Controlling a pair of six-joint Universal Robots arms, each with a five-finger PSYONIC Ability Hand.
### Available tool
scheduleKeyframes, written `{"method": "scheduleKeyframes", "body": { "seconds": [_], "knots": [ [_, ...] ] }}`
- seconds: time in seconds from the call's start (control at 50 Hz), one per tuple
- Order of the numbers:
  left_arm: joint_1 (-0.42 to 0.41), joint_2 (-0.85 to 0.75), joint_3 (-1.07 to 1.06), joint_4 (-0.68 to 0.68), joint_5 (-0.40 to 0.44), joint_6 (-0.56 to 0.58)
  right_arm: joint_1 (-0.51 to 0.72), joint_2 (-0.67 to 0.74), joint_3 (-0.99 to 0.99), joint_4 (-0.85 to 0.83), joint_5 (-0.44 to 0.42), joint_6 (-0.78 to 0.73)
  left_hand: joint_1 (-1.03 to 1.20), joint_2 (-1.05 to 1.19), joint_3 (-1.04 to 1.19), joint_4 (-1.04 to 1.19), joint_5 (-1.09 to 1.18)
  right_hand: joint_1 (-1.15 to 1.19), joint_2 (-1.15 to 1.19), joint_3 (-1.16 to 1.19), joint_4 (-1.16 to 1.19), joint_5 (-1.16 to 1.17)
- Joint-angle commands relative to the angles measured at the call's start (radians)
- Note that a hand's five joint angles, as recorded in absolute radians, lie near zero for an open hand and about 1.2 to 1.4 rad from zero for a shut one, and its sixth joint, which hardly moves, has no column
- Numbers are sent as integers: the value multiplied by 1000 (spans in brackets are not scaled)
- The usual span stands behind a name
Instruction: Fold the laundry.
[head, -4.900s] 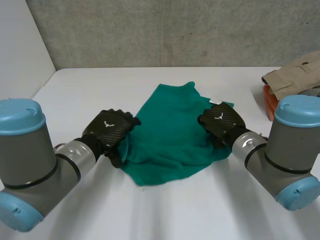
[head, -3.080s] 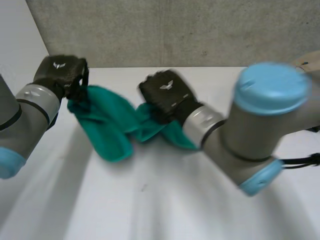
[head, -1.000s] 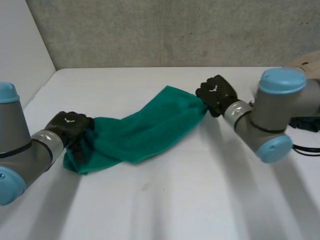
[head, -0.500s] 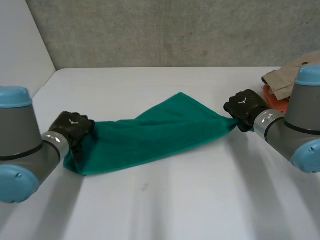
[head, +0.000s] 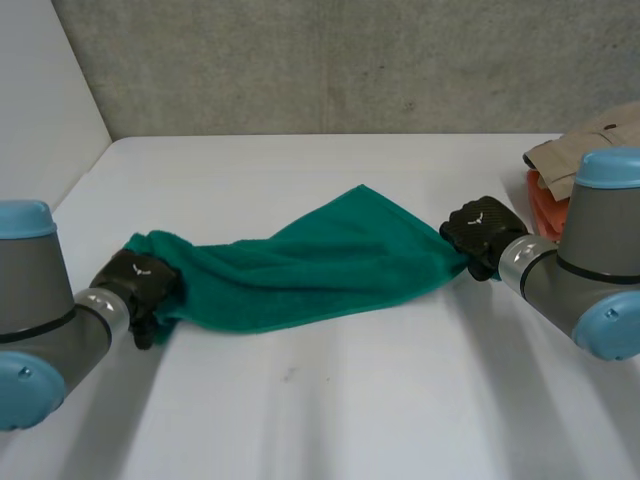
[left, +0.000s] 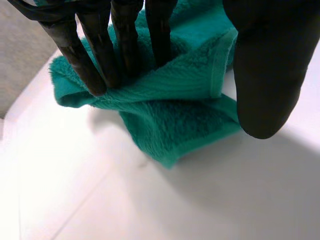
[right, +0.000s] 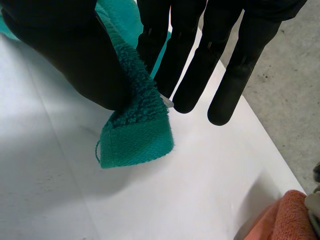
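Head view. Mid-spread step, by the look of it: holding the green towel (head: 300, 270) out lengthwise across the white desk (head: 330, 410), middle apparently resting on it. Gripping one end with the left robot hand (head: 140, 283) and the opposite end with the right robot hand (head: 480, 232). Not flat yet: twisted along its length, one corner peaked toward the far side, left end bunched. Also a beige garment (head: 590, 150) and an orange cloth (head: 545, 205) piled at the desk's right edge, beside the right arm, apart from the towel.

Left wrist view. Closed on the towel: fingers (left: 100, 65) dug into a doubled-over wad of terry, thumb (left: 265, 75) on the other side of it. Thick looped pile, flat woven hem along the edge, layers tucked under. Grabbing a bunch here, not a clean corner.

Right wrist view. Pinching a true corner between thumb (right: 65, 55) and fingers (right: 155, 35). Hem tip poking out past the pinch: flat-woven, squarish, loose thread at one side. Soft, limp stuff; likely to sag and slip with so little bite.

Next, as a judgement: pull taut and lay flat, then probably regrip the left end at a proper corner before bringing the ends together. Calls for even tension and matched edges.
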Motion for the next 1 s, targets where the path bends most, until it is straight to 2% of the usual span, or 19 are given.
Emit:
{"method": "scheduleKeyframes", "body": {
  "seconds": [0.02, 0.22, 0.28, 0.3, 0.4, 0.46, 0.52, 0.58, 0.68, 0.7, 0.8, 0.9, 1.0],
  "knots": [
    [-32, -66, 79, 12, -8, -20, -5, -4, 21, -8, -1, -2, 116, 115, 116, 124, 124, 272, 221, 214, 202, 245],
    [-96, -103, 159, -9, -10, -71, -16, -12, 38, -11, 1, -10, 512, 511, 512, 520, 520, 272, 221, 214, 202, 245],
    [-103, -124, 180, -11, -20, -86, -23, -24, 41, -11, -2, -10, 893, 892, 893, 901, 901, 272, 221, 214, 202, 245],
    [-101, -130, 186, -11, -26, -89, -27, -27, 41, -11, -2, -10, 952, 951, 952, 960, 960, 272, 221, 214, 202, 245],
    [-81, -153, 225, -15, -100, -80, -34, -52, 35, -5, -7, -31, 952, 951, 953, 961, 960, 272, 221, 214, 202, 245],
    [-75, -138, 252, -25, -117, -56, -33, -69, 21, -5, -5, -57, 952, 951, 953, 961, 960, 272, 221, 214, 202, 245],
    [-75, -100, 287, -22, -99, -37, -31, -81, -6, -10, -2, -74, 952, 951, 953, 961, 960, 272, 221, 214, 202, 245],
    [-72, -35, 367, 23, -37, -32, -13, -86, -81, -63, -1, -33, 952, 951, 953, 961, 960, 272, 221, 214, 202, 245],
    [-49, 26, 540, 254, 18, -72, 29, -80, -225, -331, 27, 137, 952, 951, 953, 961, 960, 272, 221, 214, 202, 245],
    [-41, 46, 591, 343, 24, -103, 27, -84, -262, -444, 42, 194, 952, 951, 953, 961, 960, 272, 221, 214, 202, 245],
    [-20, 115, 705, 543, 15, -222, 18, -135, -321, -707, 122, 337, 952, 951, 953, 961, 960, 272, 221, 214, 202, 245],
    [-4, 147, 719, 469, 9, -321, 6, -173, -328, -740, 123, 377, 952, 951, 953, 961, 960, 272, 221, 214, 202, 245],
    [5, 155, 619, 315, 26, -384, 3, -179, -284, -613, 64, 374, 952, 951, 953, 961, 960, 272, 221, 214, 202, 245]
  ]
}}
